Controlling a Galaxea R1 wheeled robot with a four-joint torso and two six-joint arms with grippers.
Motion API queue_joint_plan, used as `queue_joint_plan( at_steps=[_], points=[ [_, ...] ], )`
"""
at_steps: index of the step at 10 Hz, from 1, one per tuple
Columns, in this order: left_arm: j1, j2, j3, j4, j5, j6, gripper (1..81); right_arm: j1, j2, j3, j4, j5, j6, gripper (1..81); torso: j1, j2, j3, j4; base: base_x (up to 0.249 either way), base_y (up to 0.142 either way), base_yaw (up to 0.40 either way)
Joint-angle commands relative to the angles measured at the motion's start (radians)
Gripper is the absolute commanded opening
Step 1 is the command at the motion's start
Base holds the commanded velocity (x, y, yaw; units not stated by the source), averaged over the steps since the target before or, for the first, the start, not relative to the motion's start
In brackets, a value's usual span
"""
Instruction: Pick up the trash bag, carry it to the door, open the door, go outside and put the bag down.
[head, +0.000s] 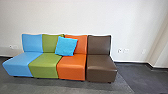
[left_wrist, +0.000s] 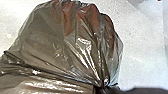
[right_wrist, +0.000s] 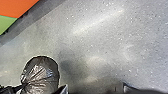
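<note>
The dark, shiny trash bag (left_wrist: 65, 45) looms large in the left wrist view, its plastic pleated toward a gathered neck. My left gripper (left_wrist: 106, 87) is shut on that neck, beside the dark shape at the edge. In the right wrist view the bag (right_wrist: 41, 75) appears smaller, above the grey floor, with a dark part reaching its gathered side. My right gripper (right_wrist: 95, 89) is open, its two tips wide apart with only floor visible between them, and the bag lies outside them. No door is in sight.
A row of seats, blue (head: 18, 63), green (head: 45, 65), orange (head: 72, 66) and brown (head: 101, 66), stands against a white wall (head: 75, 17). A bright blue cushion (head: 66, 46) leans on it. Dark floor (head: 140, 77) extends to the right, past a wall corner.
</note>
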Motion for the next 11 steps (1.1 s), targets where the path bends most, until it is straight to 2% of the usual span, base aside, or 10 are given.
queue_joint_plan(
  at_steps=[1, 2, 4, 5, 7, 11],
  points=[
    [-0.03, -0.023, -0.006, -0.011, 0.083, 0.099, 1.0, -0.003, 0.012, -0.018, 0.012, 0.002, -0.026, 81.1, -0.062, 0.096, 0.055, 0.0, 0.0, 0.0, 0.0],
    [0.001, -0.031, -0.005, -0.011, 0.081, 0.123, 1.0, -0.049, 0.029, -0.034, 0.007, 0.039, -0.032, 81.1, -0.086, 0.132, 0.019, 0.0, 0.0, 0.0, 0.0],
    [0.067, -0.046, -0.008, -0.013, 0.078, 0.18, 1.0, -0.153, 0.075, -0.067, 0.004, 0.121, -0.077, 81.1, -0.125, 0.191, 0.032, 0.0, 0.0, 0.0, 0.0],
    [0.09, -0.058, -0.008, -0.014, 0.077, 0.19, 1.0, -0.199, 0.095, -0.079, 0.006, 0.154, -0.11, 81.1, -0.148, 0.227, 0.034, 0.0, 0.0, 0.0, 0.0],
    [0.117, -0.091, -0.003, -0.02, 0.078, 0.191, 1.0, -0.274, 0.133, -0.085, 0.004, 0.22, -0.149, 81.1, -0.195, 0.3, 0.034, 0.0, 0.0, 0.0, 0.0],
    [0.128, -0.077, -0.008, -0.023, 0.072, 0.191, 1.0, -0.325, 0.198, -0.151, 0.003, 0.246, -0.155, 81.1, -0.291, 0.448, 0.035, 0.0, 0.0, 0.0, 0.0]
  ],
)
